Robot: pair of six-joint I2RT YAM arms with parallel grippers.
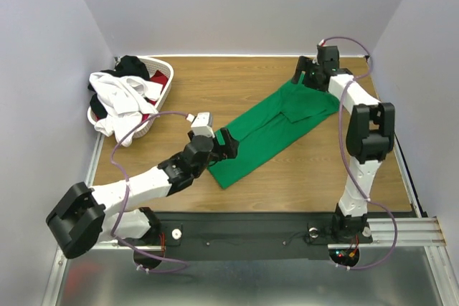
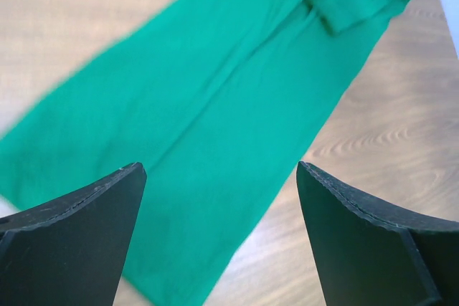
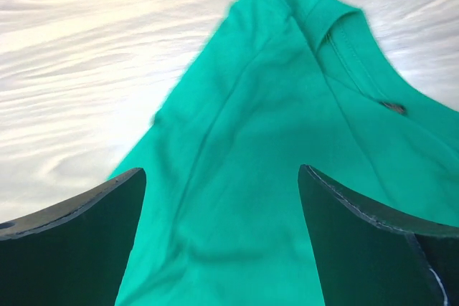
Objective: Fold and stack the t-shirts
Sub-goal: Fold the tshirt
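The bright green t-shirt [image 1: 272,125] lies folded lengthwise into a long strip, running diagonally from the table's middle to the back right. My left gripper [image 1: 228,143] is open and empty above the strip's near left end; the cloth [image 2: 215,105] fills the left wrist view. My right gripper [image 1: 303,73] is open and empty above the collar end [image 3: 287,141] at the back right. White, black and red shirts [image 1: 128,91] are heaped in and over the basket.
The white lattice laundry basket [image 1: 164,97] stands at the back left, cloth spilling over its near rim. Bare wooden table [image 1: 323,170] lies around the green shirt. White walls close in the back and sides.
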